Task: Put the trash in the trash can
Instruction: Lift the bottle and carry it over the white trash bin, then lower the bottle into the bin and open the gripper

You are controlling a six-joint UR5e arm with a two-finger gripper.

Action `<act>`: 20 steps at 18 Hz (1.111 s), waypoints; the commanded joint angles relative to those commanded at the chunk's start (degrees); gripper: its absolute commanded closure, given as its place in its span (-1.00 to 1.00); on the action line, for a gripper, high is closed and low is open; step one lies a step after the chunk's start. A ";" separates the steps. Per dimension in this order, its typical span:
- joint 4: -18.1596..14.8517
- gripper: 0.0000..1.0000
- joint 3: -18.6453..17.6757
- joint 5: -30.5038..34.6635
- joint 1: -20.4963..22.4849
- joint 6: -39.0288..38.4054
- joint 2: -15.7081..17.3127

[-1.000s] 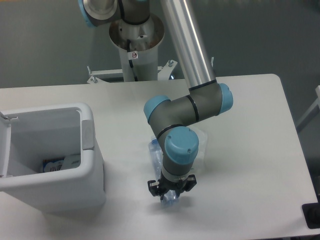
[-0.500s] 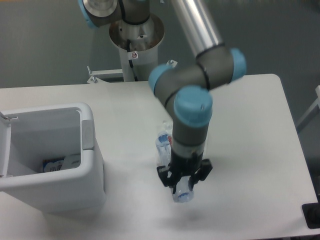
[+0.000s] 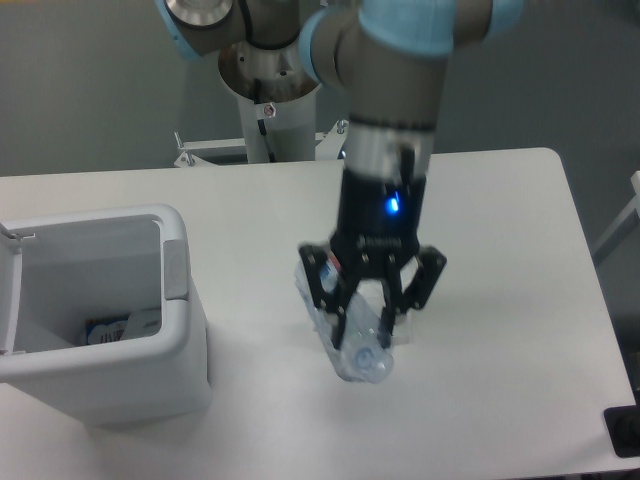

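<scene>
The clear plastic bottle is clamped between the fingers of the gripper — its wrinkled bulk hangs below the fingertips, above the white table. The white trash can is seen well to the gripper's side, with a blue-white labelled item lying inside.

A white table with a rounded far right corner fills most of the frame, its surface smooth and evenly lit with soft shadows. Behind it, across the upper part of the frame, lies a plain grey floor. At the lower right edge a small dark object shows, and at the right edge a pale slanted bar
</scene>
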 joint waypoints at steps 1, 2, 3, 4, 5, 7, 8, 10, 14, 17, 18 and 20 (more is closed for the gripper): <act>1.06 0.00 0.61 -0.09 -0.53 0.00 0.36; 1.15 0.00 0.88 -0.09 -1.49 -0.26 0.45; 1.16 0.00 0.62 -0.09 -2.89 -0.26 1.14; 1.16 0.00 0.36 -0.09 -3.77 -0.26 1.59; 1.24 0.00 0.44 -0.09 -4.39 -0.26 1.85; 1.50 0.00 0.62 -0.09 -6.24 -0.26 2.47; 1.77 0.00 1.23 -0.09 -6.68 -0.35 2.38; 1.86 0.00 1.67 -0.01 -8.61 -2.80 2.38; 1.86 0.00 2.11 -0.01 -10.81 -3.16 1.94; 1.86 -0.01 1.15 0.08 -13.44 -2.73 0.98; 1.86 -0.01 0.62 0.26 -14.58 -2.46 0.37; 1.95 -0.01 0.09 0.35 -15.47 -2.46 -0.60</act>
